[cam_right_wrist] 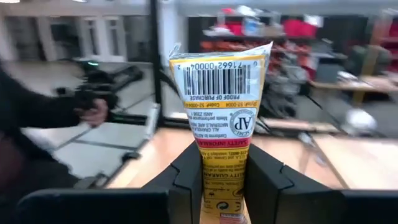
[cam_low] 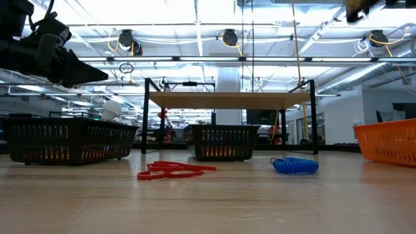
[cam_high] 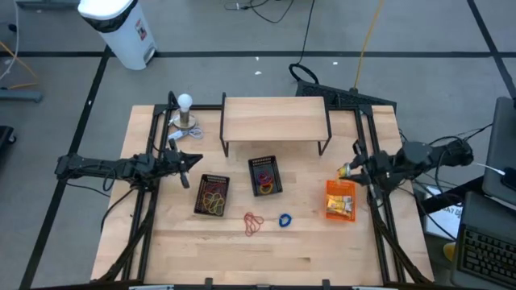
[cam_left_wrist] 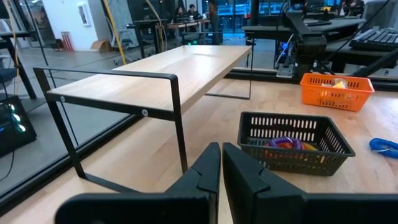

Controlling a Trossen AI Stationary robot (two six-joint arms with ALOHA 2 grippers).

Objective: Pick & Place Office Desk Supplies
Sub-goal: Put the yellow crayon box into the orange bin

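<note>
My right gripper hangs above the table's right side, just beyond the orange basket, shut on a yellow packet with a barcode. My left gripper is shut and holds nothing, raised over the table's left part between the white ball's stand and the black baskets; it also shows in the low view. Loose red rubber bands and a blue coil lie on the wood. One black basket holds yellow and red bands; the other holds coloured bands. My right gripper pinches the yellow packet between its two fingers at its lower part. The barcode end stands out past the fingertips. The packet is lifted clear of the table.
A low wooden shelf on black legs stands at the table's far middle. The white ball on a metal stand is at the far left corner. The orange basket holds more yellow packets. Bare wood lies along the near edge.
</note>
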